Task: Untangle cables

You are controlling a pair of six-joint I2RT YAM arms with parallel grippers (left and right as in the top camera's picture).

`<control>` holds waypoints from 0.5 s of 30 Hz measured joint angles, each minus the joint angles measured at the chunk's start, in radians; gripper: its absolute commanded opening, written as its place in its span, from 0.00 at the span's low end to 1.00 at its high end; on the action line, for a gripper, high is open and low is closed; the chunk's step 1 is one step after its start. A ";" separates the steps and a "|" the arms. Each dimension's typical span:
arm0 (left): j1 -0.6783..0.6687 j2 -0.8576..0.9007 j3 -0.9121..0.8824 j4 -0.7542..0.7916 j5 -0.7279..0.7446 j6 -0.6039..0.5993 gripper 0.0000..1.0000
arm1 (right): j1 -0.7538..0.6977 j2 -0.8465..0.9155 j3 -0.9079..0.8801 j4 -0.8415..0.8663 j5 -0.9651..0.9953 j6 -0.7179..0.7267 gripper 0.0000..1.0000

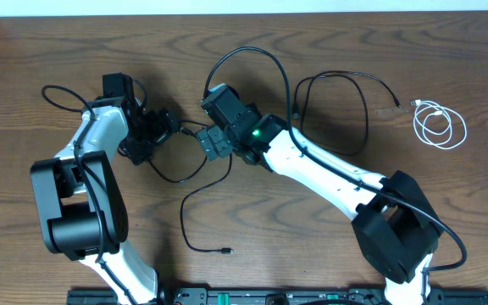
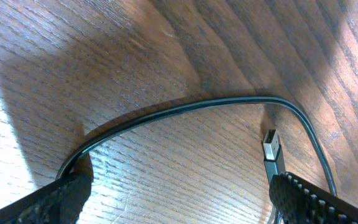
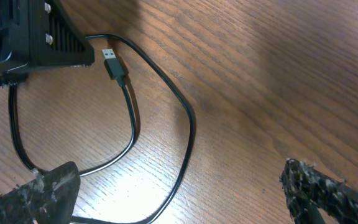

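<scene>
A black cable [image 1: 185, 212] lies mid-table, curling from between the two grippers down to a small plug [image 1: 227, 251] near the front. A second black cable [image 1: 366, 119] loops at the back right, and a white cable [image 1: 439, 125] is coiled at the far right. My left gripper [image 1: 169, 129] and right gripper [image 1: 208, 142] face each other over the first cable, both open and holding nothing. In the left wrist view the cable [image 2: 185, 107] arcs ahead of the open gripper [image 2: 179, 208], its USB plug [image 2: 271, 147] by the right finger. In the right wrist view the cable [image 3: 188, 118] loops between the open fingers [image 3: 39, 193].
The left gripper's black body [image 3: 36, 37] sits close at the upper left of the right wrist view, beside the USB plug [image 3: 114, 62]. Thicker black arm wires [image 1: 58, 90] arch above the right wrist [image 1: 252, 52] and left of the left arm. Bare wood surrounds the cables.
</scene>
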 measured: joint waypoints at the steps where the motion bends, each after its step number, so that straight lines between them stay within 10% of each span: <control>1: 0.000 0.000 0.000 0.000 0.000 0.000 0.98 | 0.000 0.000 0.000 0.001 0.000 0.000 0.99; 15: 0.000 0.000 0.000 0.000 0.000 0.000 0.98 | 0.000 0.000 0.000 0.010 0.000 0.000 0.99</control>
